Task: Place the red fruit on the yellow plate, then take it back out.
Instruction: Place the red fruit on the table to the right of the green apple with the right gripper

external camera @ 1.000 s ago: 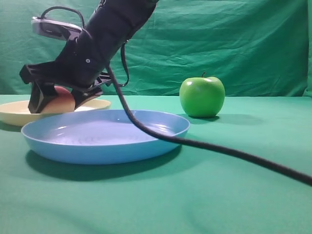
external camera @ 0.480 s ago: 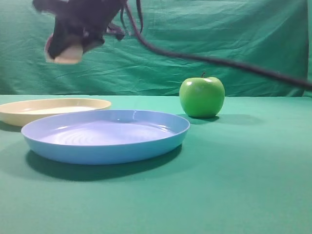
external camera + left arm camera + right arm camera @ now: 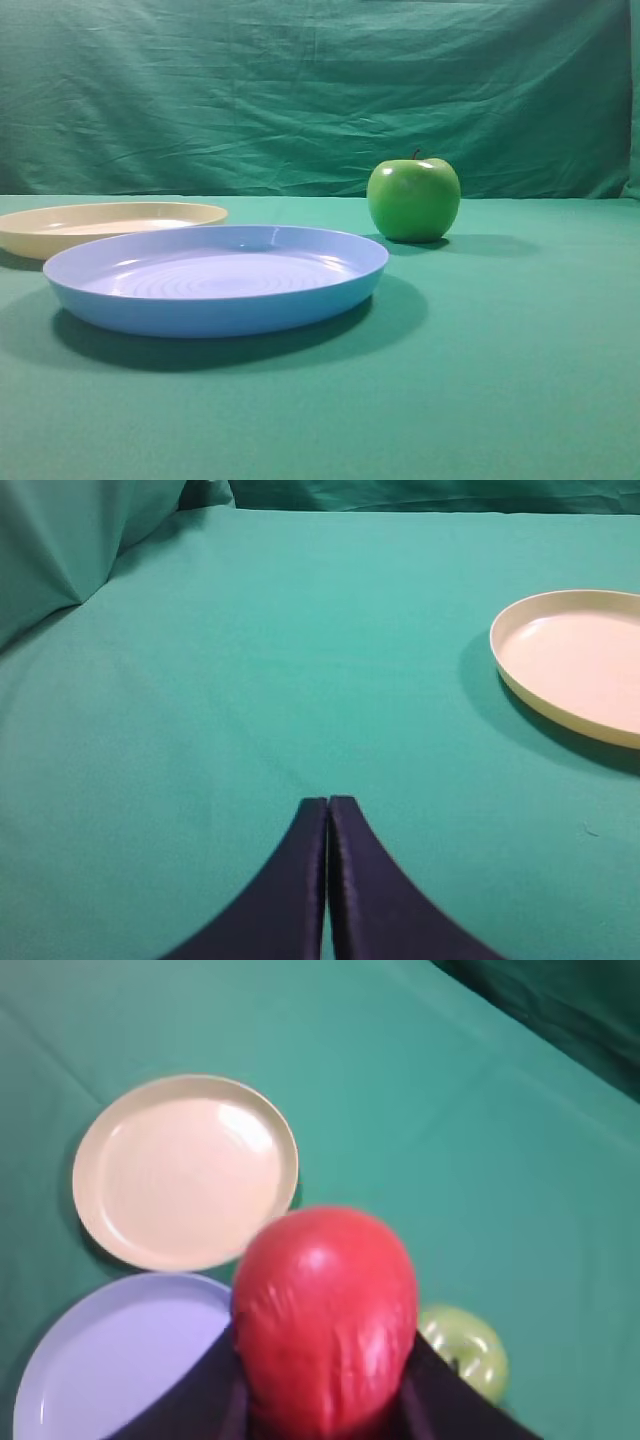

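In the right wrist view the red fruit fills the lower middle, held high above the table by my right gripper, which is shut on it. Below it lies the yellow plate, bare inside. The same yellow plate shows at the far left of the exterior view and the yellow plate sits at the right of the left wrist view. My left gripper is shut with nothing in it, low over the green cloth and left of the plate. Neither gripper shows in the exterior view.
A light blue plate lies in front of the yellow one; this blue plate sits at lower left in the right wrist view. A shiny green apple stands to the right, apple partly behind the fruit. A green backdrop hangs behind.
My right gripper lifted the red fruit off the yellow plate and rose out of the top of the exterior view. The plate is left bare.
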You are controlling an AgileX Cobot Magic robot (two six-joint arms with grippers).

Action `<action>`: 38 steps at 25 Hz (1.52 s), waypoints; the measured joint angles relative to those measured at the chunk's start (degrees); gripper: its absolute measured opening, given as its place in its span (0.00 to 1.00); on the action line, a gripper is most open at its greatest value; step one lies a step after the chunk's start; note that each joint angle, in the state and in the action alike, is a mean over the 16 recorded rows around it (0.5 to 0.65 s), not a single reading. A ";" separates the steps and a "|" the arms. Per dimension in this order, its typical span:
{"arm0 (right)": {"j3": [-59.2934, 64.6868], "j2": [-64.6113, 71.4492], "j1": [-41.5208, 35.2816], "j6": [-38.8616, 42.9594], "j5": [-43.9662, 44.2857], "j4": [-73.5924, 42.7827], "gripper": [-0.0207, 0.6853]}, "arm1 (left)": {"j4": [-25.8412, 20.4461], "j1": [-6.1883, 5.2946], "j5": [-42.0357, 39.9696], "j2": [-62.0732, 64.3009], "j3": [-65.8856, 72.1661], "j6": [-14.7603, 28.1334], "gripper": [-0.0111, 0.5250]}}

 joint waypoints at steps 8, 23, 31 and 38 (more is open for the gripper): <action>25.34 -13.00 -5.75 6.57 -7.72 -3.11 0.31 | 0.00 0.00 0.00 0.00 0.00 0.00 0.02; 42.33 -4.66 -13.56 5.50 -24.57 -0.96 0.34 | 0.00 0.00 0.00 0.00 0.00 0.00 0.02; 42.38 0.40 -13.58 5.35 -27.53 -0.71 0.61 | 0.00 0.00 0.00 0.00 0.00 0.00 0.02; 39.81 0.25 -13.58 5.35 -23.79 -1.29 0.88 | 0.00 0.00 0.00 0.00 0.00 0.00 0.02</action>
